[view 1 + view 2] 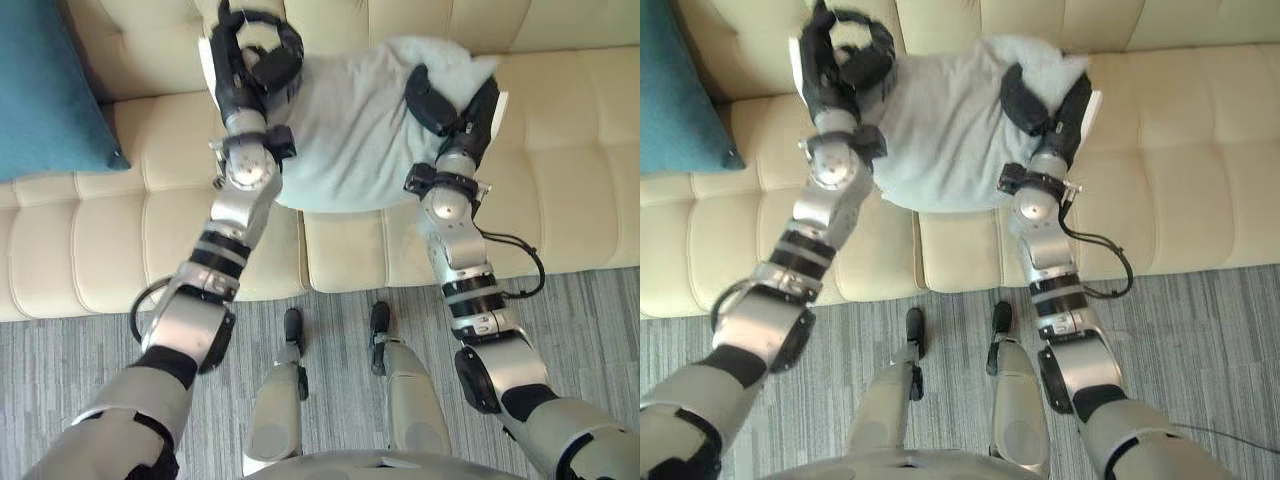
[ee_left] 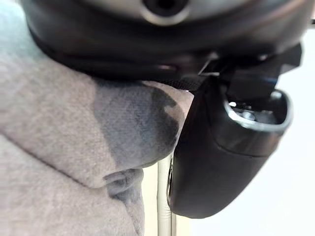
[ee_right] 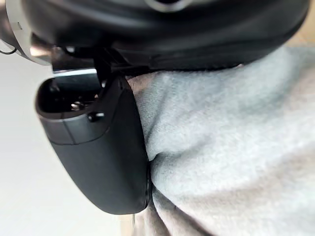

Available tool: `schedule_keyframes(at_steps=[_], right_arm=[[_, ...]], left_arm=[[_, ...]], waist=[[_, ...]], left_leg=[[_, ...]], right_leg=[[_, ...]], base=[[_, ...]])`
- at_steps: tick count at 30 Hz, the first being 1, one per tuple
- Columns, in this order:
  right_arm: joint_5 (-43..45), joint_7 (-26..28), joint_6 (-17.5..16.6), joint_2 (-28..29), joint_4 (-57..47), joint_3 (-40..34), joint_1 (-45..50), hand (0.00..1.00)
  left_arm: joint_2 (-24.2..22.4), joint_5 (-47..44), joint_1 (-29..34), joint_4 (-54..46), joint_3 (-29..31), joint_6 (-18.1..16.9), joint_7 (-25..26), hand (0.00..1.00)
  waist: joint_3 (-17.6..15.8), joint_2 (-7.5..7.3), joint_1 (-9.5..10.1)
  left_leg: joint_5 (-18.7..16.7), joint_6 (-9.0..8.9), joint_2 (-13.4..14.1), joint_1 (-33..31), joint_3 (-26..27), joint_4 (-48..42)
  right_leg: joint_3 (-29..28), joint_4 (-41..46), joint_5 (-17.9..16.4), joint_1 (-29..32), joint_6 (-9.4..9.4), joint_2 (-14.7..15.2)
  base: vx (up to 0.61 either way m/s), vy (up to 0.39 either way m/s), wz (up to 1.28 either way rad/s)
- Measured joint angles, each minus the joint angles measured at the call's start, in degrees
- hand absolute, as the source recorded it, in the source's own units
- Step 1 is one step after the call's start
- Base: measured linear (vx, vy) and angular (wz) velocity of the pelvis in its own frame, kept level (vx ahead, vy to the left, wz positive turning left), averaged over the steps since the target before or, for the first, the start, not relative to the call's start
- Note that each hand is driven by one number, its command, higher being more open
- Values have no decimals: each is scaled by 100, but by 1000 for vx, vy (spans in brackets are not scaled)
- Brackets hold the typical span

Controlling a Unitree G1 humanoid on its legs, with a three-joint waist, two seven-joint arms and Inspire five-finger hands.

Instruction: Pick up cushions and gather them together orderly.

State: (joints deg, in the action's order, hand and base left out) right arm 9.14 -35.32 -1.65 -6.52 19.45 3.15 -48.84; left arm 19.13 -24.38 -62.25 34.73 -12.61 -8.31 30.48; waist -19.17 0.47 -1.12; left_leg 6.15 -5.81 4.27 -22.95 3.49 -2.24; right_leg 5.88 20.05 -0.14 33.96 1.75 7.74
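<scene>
A: Clamping from both sides, our left hand (image 1: 245,62) and right hand (image 1: 442,100) curl fingers and thumb onto opposite edges of the grey cushion (image 1: 345,135); we judge this keeps it from sagging.
B: Location, orientation?
A: Above the middle of the sofa (image 1: 570,130) seat, broad face up, long axis along the sofa. The teal cushion (image 1: 40,90) is toward the sofa's left end.

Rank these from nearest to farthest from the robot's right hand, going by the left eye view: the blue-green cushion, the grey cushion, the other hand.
1. The grey cushion: the right hand grips its upper right corner, touching it.
2. The left hand: across the cushion, at its upper left corner.
3. The blue-green cushion: far left on the sofa.
</scene>
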Motion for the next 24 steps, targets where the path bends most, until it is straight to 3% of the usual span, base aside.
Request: schedule_keyframes(at_steps=[7, 15, 19, 24], right_arm=[[247, 109, -99, -388, 495, -319, -1123, 100], [889, 454, -226, -1362, 572, -472, -1428, 100], [1032, 671, -296, -1784, 412, -638, -1222, 100], [1080, 900, -505, -2101, -413, -1295, 242, 100]], left_arm=[[512, -38, -809, 274, 290, 7, -363, 100], [964, -452, -818, 288, 1209, -13, -621, 100], [1137, -596, 28, -368, 1850, -222, -650, 100], [945, -655, 1786, -1129, 2405, -376, -730, 100]], waist=[[-230, 70, -38], [-242, 84, -23], [-242, 86, -18], [-241, 88, 53]], left_leg=[[67, 6, -7, -145, 210, 86], [67, 6, -2, -173, 260, 83], [66, 5, 10, -118, 254, 40], [65, 5, 45, 24, 190, -11]], right_leg=[[-162, -407, 320, 99, 47, -19], [-156, -592, 433, 49, 63, -21], [-107, -721, 433, -115, 64, -24], [59, -724, 413, -382, 61, -30]], base=[[-1, -5, -14], [7, 5, -4], [8, -5, 4], [20, -13, 16]])
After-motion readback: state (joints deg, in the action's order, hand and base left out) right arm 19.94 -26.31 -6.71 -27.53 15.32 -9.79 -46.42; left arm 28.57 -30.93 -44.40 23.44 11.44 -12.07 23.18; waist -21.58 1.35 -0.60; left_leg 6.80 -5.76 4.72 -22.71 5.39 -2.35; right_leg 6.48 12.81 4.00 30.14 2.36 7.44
